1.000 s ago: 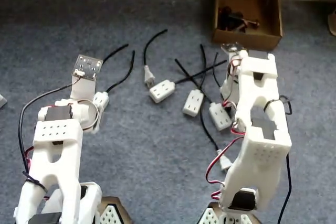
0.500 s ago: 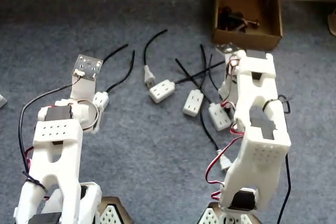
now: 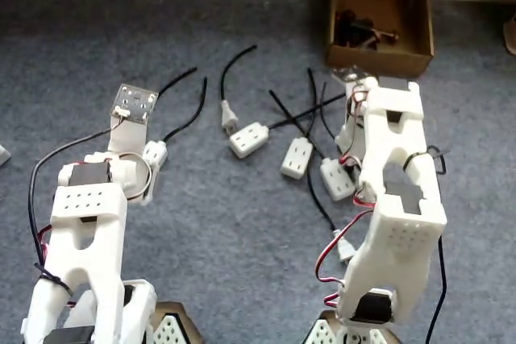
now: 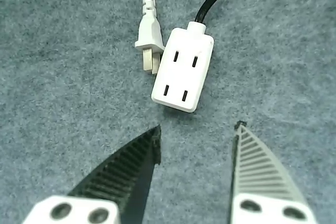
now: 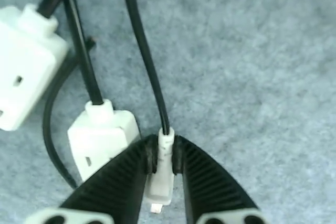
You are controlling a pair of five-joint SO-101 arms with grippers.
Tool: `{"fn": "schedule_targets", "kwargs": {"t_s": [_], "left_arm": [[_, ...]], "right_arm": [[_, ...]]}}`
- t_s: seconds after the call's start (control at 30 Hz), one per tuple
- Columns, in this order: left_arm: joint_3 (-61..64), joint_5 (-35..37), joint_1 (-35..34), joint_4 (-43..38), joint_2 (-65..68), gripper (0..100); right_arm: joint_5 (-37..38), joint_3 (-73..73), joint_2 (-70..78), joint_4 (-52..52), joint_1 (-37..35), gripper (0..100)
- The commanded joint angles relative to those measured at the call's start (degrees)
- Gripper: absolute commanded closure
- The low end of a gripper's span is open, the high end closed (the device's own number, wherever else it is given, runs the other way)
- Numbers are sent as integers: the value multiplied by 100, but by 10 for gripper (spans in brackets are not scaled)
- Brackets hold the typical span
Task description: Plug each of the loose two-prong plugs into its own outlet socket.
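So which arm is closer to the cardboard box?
Right. The right arm, jaws shut on a plug, is down among the outlets in front of the box. The left arm is far off to the side, jaws open.

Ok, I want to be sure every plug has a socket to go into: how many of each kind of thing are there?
outlet sockets: 4
two-prong plugs: 4
cardboard box: 1
Total: 9
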Motion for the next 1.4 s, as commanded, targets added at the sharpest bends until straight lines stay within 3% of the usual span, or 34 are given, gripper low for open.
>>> {"fn": "schedule_targets", "kwargs": {"t_s": [0.0, 0.53, 0.77, 1.37], "left_arm": [[-48, 53, 66, -97, -207, 787], [-40, 53, 66, -97, -207, 787], [-48, 62, 66, -97, -207, 787], [-48, 62, 40, -97, -207, 787]], "right_arm": [[-105, -92, -110, 57, -154, 950], [-114, 242, -110, -4, -374, 948], [-105, 242, -110, -4, -374, 866], [-325, 444, 462, -312, -462, 868]]}}
